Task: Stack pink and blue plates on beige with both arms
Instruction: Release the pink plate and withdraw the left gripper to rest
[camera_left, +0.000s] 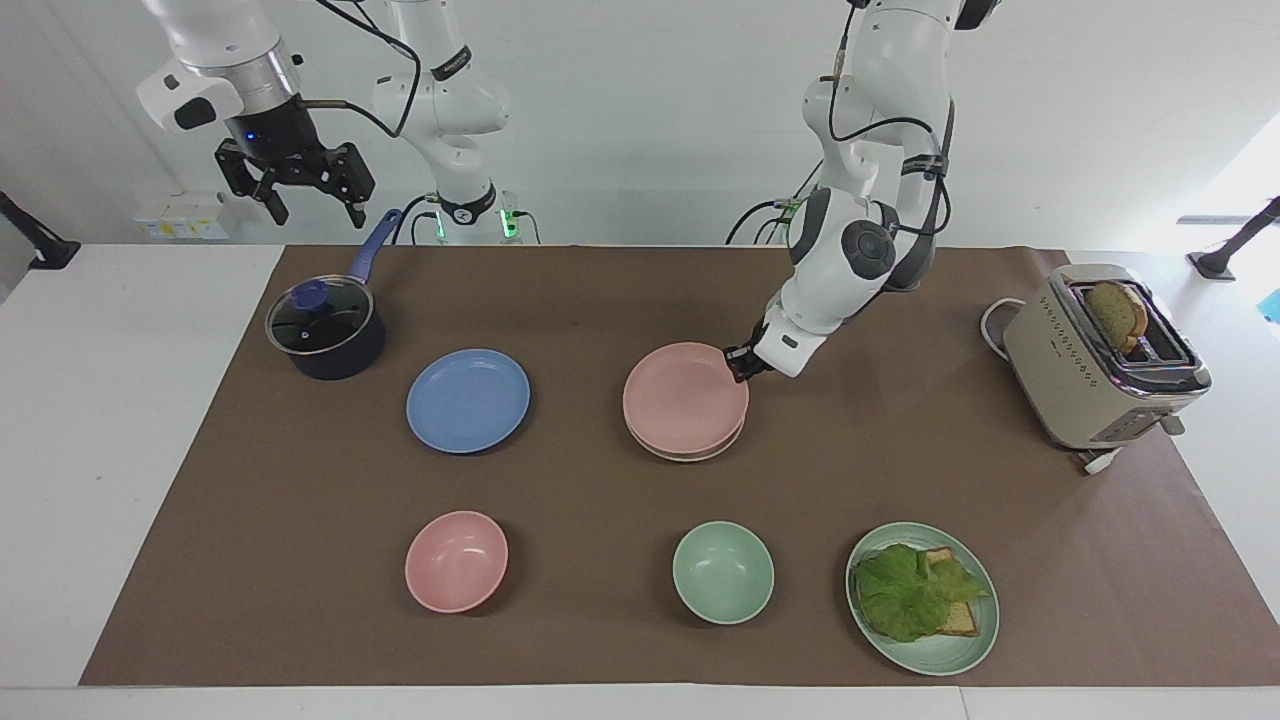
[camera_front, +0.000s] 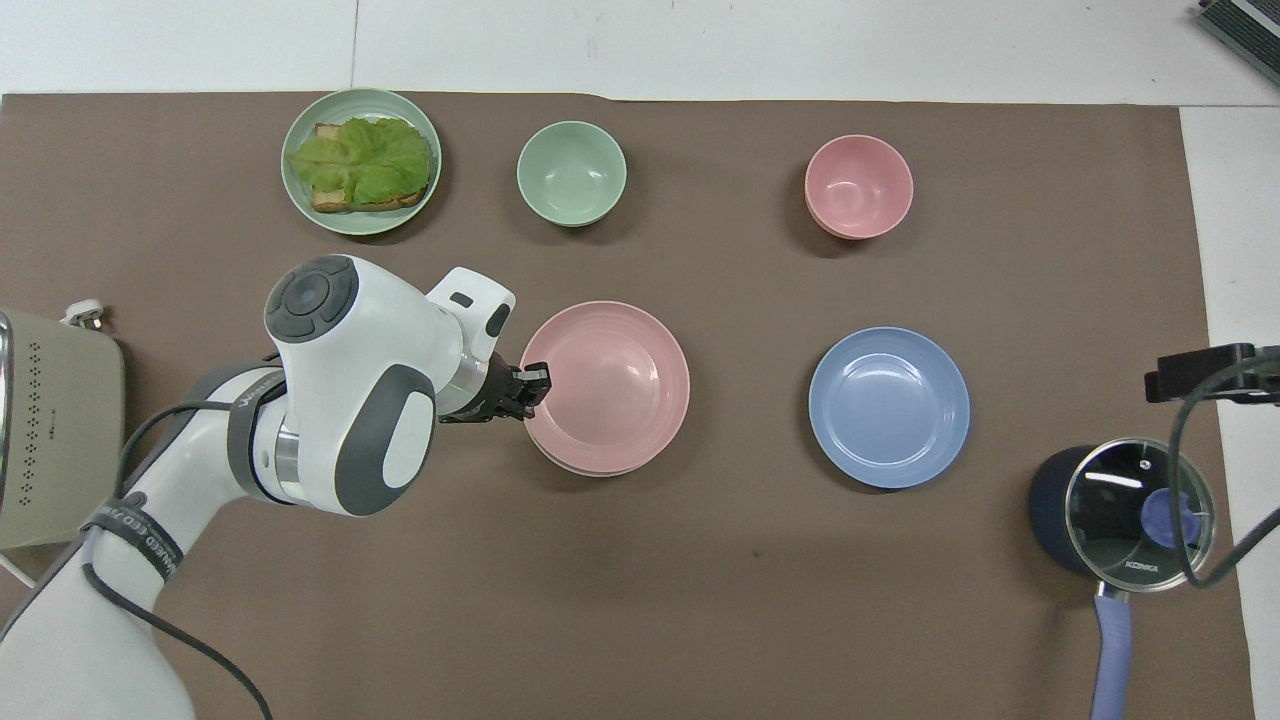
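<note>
One brand can be read — "KONKA", in small pale letters on the glass lid (camera_front: 1139, 515) of the dark saucepan (camera_front: 1052, 510) at the lower right of the overhead view, printed near the lid's lower rim, just above the blue handle. In the facing view the same lid sits at the upper left and its lettering is too small to read.

A black band (camera_front: 135, 532) around the white arm (camera_front: 90, 600) at the lower left of the overhead view carries white lettering — only fragments show, and they cannot be made out as a word. Similar bands on the arms in the facing view are illegible.
</note>
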